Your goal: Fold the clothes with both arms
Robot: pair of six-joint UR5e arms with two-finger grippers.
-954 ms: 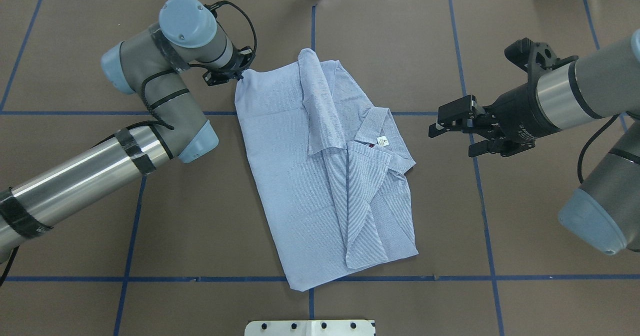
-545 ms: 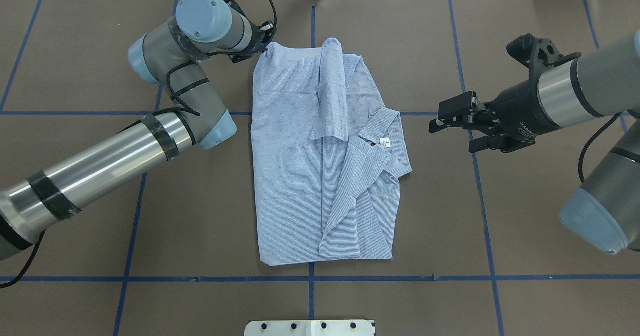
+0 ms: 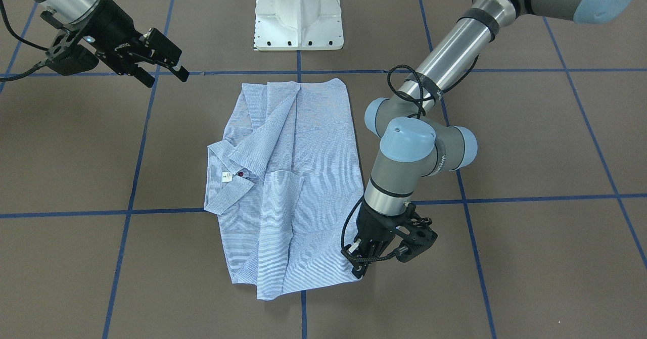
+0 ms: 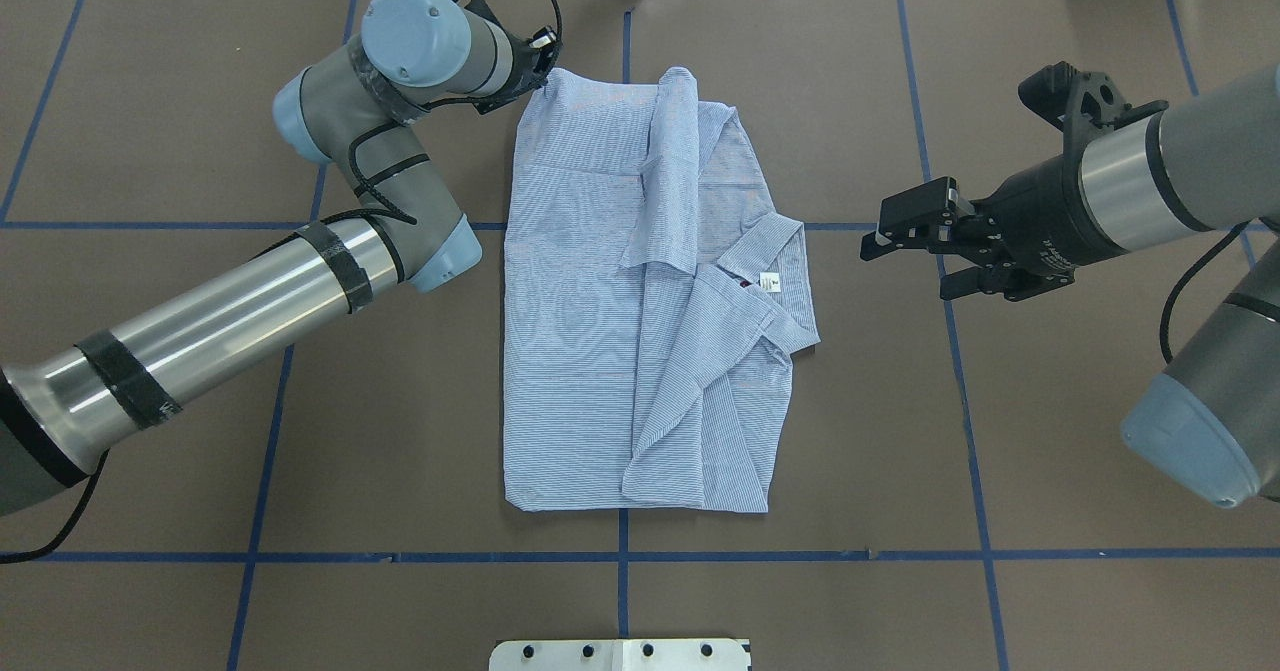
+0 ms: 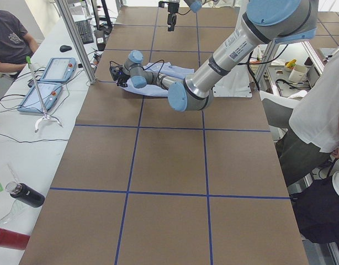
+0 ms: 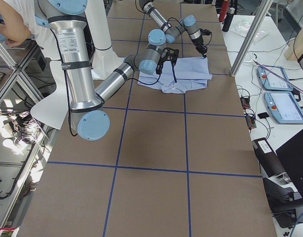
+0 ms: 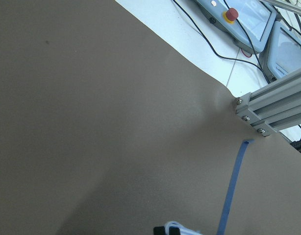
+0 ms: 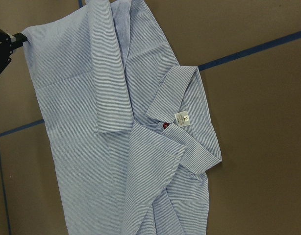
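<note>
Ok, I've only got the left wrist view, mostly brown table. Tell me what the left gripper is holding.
Observer: The left gripper is pinching the far corner of the striped shirt.
Operator: Give me the right gripper.
Observer: The right gripper is open, hovering beside the shirt and touching nothing.
Operator: Report how the shirt lies.
Observer: Partly folded, flat on the table, with its collar toward the robot's right.

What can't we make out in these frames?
- Left wrist view: the bottom edge cuts off the left pincer but for its tips.
- Right wrist view: the bottom edge cuts off the shirt at its robot-side end.
- Overhead view: the neck label print is too small to read.
- Exterior left view: the left arm partly hides the shirt.
</note>
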